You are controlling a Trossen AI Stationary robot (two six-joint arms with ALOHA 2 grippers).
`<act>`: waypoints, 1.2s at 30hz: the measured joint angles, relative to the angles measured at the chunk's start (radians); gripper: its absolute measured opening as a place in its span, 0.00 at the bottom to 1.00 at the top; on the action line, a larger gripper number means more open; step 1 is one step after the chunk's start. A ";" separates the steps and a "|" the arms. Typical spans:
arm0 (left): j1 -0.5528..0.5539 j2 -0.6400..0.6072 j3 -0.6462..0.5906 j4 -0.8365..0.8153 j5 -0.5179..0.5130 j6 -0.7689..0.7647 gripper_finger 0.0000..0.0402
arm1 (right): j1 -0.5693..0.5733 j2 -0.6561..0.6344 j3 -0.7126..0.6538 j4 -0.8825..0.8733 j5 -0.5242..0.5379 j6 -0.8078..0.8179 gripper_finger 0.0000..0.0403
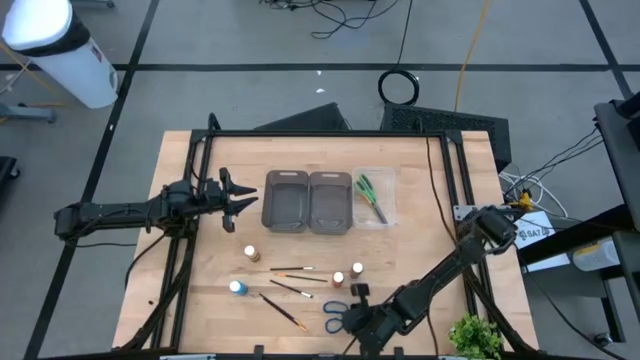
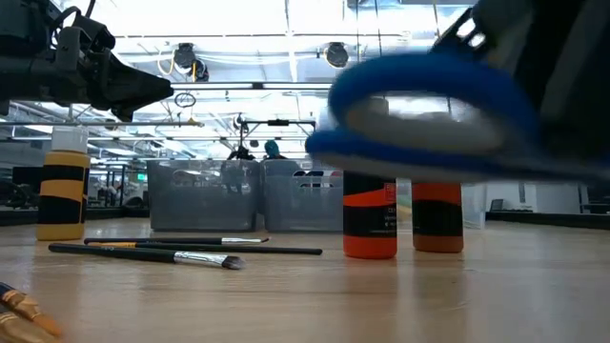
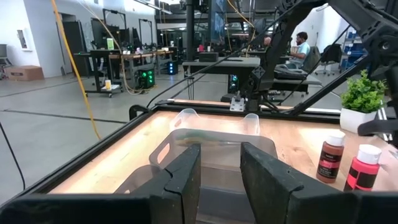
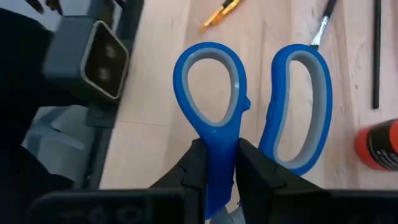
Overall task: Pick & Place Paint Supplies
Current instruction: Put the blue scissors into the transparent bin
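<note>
The right end effector [image 4: 214,163] sits at the desk's [image 1: 420,250] 6 o'clock edge, its fingers pinched tight on one handle loop of the blue scissors [image 4: 249,112]; the other loop hangs free beside it. In the low view the scissors [image 2: 429,114] are clear of the wood, above the two paint bottles.

The left end effector [image 1: 240,197] hovers at 9 o'clock, just beside the left grey tray [image 1: 286,200], fingers spread apart and holding nothing. A second grey tray [image 1: 330,201] touches the first, and a clear tray [image 1: 374,197] at 1 o'clock from centre holds the green scissors [image 1: 368,191].

South of the trays lie the rest: a brown bottle [image 1: 252,253] at 8 o'clock from centre, a blue bottle [image 1: 237,288] further toward 7, and two bottles close together at 5 o'clock, one orange [image 1: 339,280], one white-capped [image 1: 357,270]. Four brushes [image 1: 291,270] lie between them, apart from each other. A plant [image 1: 476,336] stands at the 5 o'clock corner.
</note>
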State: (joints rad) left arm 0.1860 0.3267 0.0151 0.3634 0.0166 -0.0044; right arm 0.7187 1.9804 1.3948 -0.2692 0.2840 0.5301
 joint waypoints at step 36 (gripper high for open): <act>0.000 0.000 0.000 0.000 0.000 0.000 0.31 | -0.663 -0.734 -0.537 0.333 0.084 -0.227 0.11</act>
State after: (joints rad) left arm 0.1860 0.3271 0.0151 0.3634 0.0166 -0.0048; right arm 0.0553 1.2467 0.8580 0.0642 0.3679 0.3027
